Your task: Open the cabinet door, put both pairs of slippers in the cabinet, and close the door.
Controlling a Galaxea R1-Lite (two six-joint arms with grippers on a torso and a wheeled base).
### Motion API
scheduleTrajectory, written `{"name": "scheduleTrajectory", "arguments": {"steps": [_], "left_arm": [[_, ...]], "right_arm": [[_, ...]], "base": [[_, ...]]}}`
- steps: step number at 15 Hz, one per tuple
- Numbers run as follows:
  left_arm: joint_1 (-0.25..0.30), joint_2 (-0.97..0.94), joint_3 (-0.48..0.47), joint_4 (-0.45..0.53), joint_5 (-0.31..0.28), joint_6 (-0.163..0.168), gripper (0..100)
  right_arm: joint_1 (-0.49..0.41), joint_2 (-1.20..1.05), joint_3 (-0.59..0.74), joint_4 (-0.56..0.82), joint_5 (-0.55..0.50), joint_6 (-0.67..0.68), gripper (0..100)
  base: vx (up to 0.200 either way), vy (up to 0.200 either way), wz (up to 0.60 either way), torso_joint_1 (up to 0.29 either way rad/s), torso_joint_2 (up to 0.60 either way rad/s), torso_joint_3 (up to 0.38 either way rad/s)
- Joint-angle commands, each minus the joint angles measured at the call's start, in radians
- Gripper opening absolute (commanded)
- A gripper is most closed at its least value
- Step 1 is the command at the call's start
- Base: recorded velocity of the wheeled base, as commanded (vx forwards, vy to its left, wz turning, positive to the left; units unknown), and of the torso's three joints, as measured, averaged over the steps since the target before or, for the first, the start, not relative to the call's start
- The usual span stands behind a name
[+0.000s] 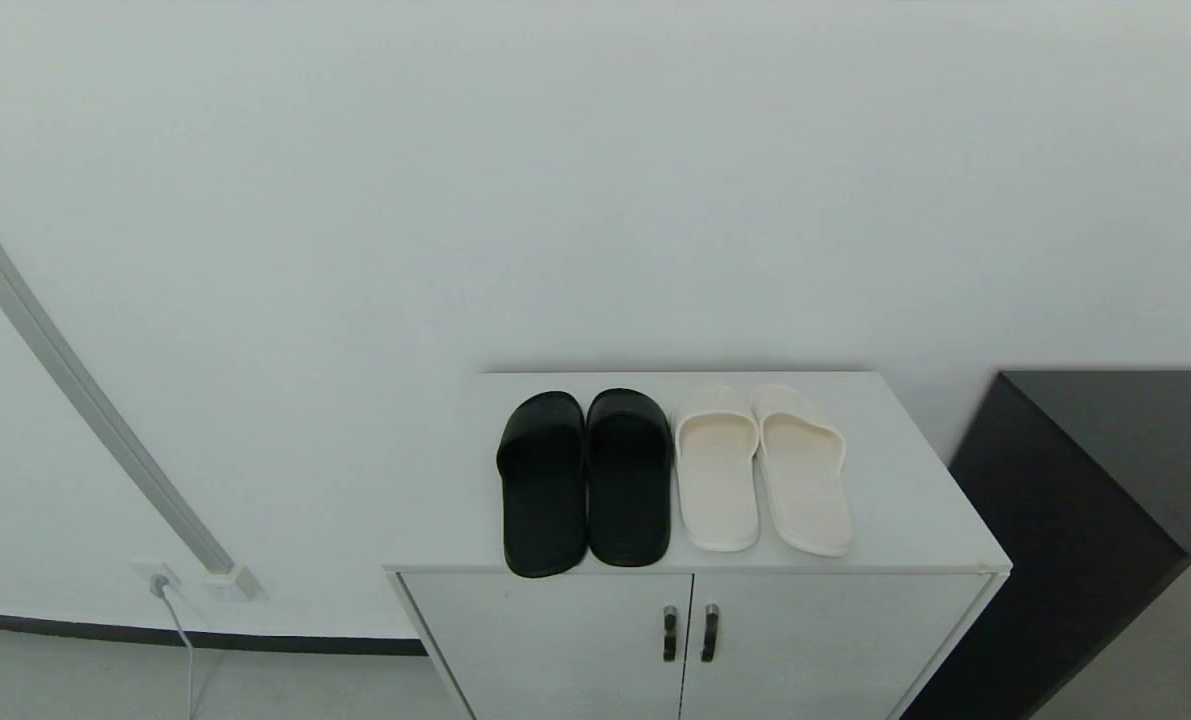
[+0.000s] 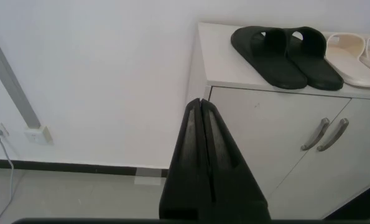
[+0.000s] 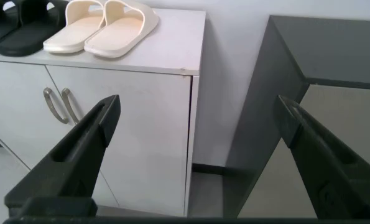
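White two-door cabinet (image 1: 915, 500), doors closed, paired metal handles (image 1: 690, 632) at the seam, against a plain white wall (image 1: 555, 200). On top: black rubber slippers (image 1: 585, 480) touching cream rubber slippers (image 1: 760, 470), heels at the front edge. Dark grey unit (image 1: 1075, 520) near its right side. Left gripper (image 2: 201, 109): fingers pressed together, empty; right gripper (image 3: 197, 102): spread wide, empty.

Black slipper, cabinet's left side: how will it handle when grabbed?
Black slipper looks like moulded foam: probably light, sole somewhat bendy. Wide strap likely gives a firm pinch. Flat on the cabinet top, it should slide, not roll; heel sits near the front edge, so a nudge might drop it.
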Motion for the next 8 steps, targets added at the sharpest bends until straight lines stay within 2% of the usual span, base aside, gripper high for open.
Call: {"name": "scheduleTrajectory", "arguments": {"steps": [1,8], "left_arm": [[-0.002,0.0,0.0,0.0,0.0,0.0,0],[0.0,0.0,0.0,0.0,0.006,0.001,0]], "right_arm": [[0.0,0.002,0.0,0.0,0.0,0.0,100],[0.0,0.002,0.0,-0.003,0.016,-0.046,100]], "base": [[0.0,0.0,0.0,0.0,0.0,0.0],[0.0,0.0,0.0,0.0,0.0,0.0]]}}
